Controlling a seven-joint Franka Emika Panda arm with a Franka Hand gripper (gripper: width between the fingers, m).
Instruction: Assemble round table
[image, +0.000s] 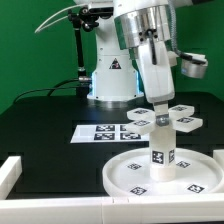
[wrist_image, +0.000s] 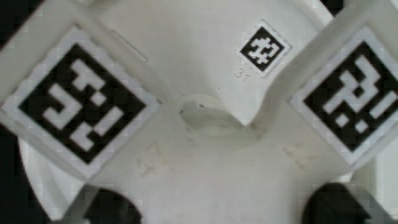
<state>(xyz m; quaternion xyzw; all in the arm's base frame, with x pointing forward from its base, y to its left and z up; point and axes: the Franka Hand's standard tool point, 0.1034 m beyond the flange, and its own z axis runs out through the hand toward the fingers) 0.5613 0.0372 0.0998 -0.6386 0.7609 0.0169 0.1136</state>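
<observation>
The large round rimmed disc (image: 125, 176) lies flat at the front of the black table. The short post (image: 161, 146) stands upright on it, its tags facing the camera. The cross-shaped foot piece (image: 182, 120) sits level on top of the post. My gripper (image: 158, 100) comes straight down onto the cross's centre and is shut on it. In the wrist view the foot piece (wrist_image: 199, 150) fills the frame, with tagged arms spreading outward. My gripper (wrist_image: 228, 205) has its dark fingertips (wrist_image: 111, 206) on either side of the white plastic.
The marker board (image: 103, 132) lies flat behind the disc. The robot base (image: 112, 76) stands at the back. A white raised edge (image: 8, 176) borders the table at the exterior view's front left, and another shows at the right (image: 218, 158).
</observation>
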